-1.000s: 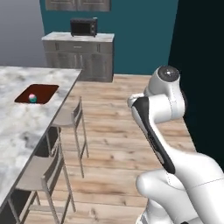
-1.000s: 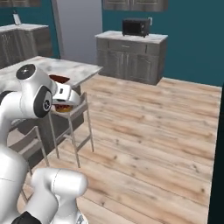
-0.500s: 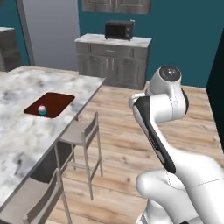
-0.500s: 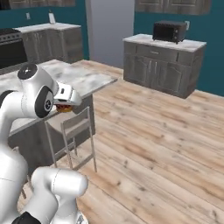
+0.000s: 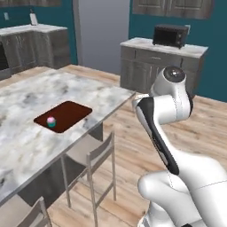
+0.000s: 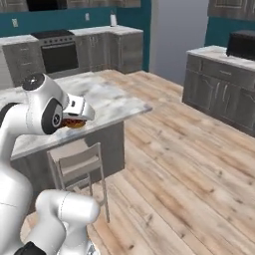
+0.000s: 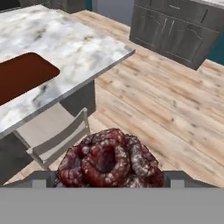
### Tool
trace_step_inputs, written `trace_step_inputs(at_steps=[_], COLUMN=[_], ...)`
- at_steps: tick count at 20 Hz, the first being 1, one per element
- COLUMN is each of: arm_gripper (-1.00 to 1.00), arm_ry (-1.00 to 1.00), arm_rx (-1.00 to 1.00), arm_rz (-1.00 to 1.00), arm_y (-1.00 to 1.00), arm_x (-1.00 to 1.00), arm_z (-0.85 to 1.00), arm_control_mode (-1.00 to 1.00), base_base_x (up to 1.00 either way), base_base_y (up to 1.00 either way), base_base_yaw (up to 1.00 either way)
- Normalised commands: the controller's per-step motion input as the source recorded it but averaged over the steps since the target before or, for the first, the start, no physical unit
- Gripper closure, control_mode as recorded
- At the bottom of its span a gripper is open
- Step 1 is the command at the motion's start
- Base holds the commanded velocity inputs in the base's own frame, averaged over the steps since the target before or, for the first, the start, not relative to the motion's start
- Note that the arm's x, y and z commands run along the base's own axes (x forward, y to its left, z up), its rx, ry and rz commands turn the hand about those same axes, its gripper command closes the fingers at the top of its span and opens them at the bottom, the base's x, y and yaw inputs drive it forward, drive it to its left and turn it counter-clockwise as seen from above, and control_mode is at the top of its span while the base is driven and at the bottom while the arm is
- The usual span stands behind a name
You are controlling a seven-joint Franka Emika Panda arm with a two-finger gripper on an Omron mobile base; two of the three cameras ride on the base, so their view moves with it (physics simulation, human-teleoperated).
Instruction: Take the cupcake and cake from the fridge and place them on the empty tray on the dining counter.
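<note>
1. Counter (image 5: pixel 31 133) is sitting at about 10 o'clock of the arm in the left base view, marble top running from lower left up toward the far corner; stools (image 5: pixel 95 155) are tucked along its near edge.
2. Tray (image 5: pixel 63 116) is lying flat on the counter, long axis running roughly 8-to-2 o'clock in the left base view. In the hand view it is showing at 9-10 o'clock, cut by the left edge (image 7: pixel 22 76).
3. Cake (image 7: pixel 109 159) is filling the bottom centre of the hand view, between the finger tips. Gripper (image 7: pixel 109 177) is standing wide with the cake seated in it, so I'm reading this as a wide grip on the cake, not empty jaws.
4. Cupcake (image 5: pixel 51 122) is already sitting on the tray, toward its 8 o'clock end. The 2 o'clock half is bare.
5. Key relation: the tray is lying well apart from the held cake, up and left at about 10 o'clock. My read is the carry needs to swing that way and set down on the bare half, clear of the cupcake.
</note>
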Motion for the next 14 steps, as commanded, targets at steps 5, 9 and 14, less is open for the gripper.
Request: trace_step_inputs(at_steps=[5,9,14], arm_gripper=[1.0,1.0,1.0], arm_ry=[0.0,0.0,0.0], arm_rx=[0.0,0.0,0.0], arm_rz=[0.0,0.0,0.0], arm_y=[0.0,0.0,0.0], arm_x=[0.0,0.0,0.0], arm_z=[0.0,0.0,0.0], arm_control_mode=[1.0,1.0,1.0], base_base_x=[0.6,0.24,0.52], base_base_y=[-0.14,-0.07,-0.36], base_base_yaw=[0.64,0.66,0.59])
